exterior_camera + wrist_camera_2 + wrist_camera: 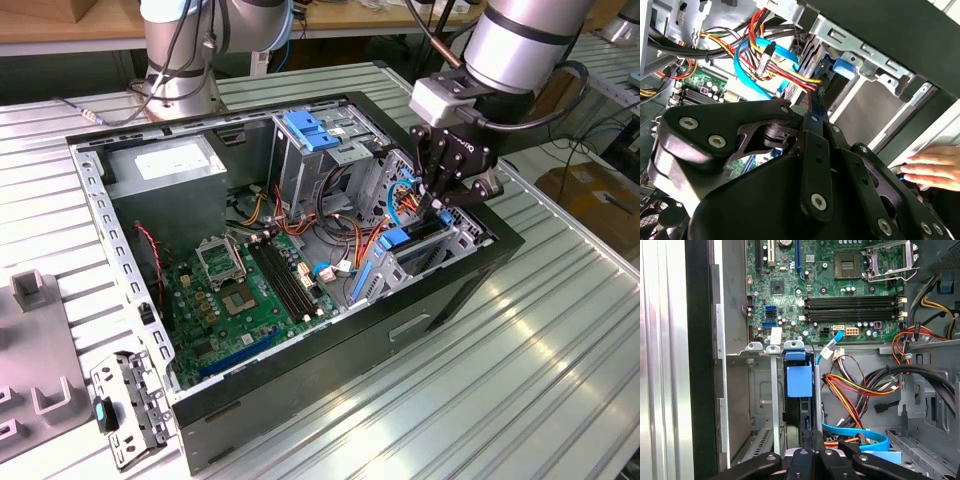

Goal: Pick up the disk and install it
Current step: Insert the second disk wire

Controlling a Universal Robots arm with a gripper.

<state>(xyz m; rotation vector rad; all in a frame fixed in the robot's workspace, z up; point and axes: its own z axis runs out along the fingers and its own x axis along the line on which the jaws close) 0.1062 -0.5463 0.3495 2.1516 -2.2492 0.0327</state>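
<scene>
**Disk standing in the bay, gripper right above it**

Jaws look drawn together, their tips meeting over the top edge of the disk; whether they actually pinch it I cannot tell. Gripper hangs at the corner of the open computer case on the exterior view's right, pointing down into the drive bay.

- Disk stands on edge inside the bay, between grey metal walls. Its blue plastic rail tab faces the first wrist view.
- Gripper sits just at the disk's near edge in that view, black linkages spread to either side.
- Green motherboard lies flat on the case floor, beyond the bay.
- Bundle of red, yellow and orange wires and a light-blue flat cable run beside the bay.
- Tall metal cage with a blue handle stands deeper in the case.
- Person's hand rests at the case's outer edge in the second wrist view.
</scene>
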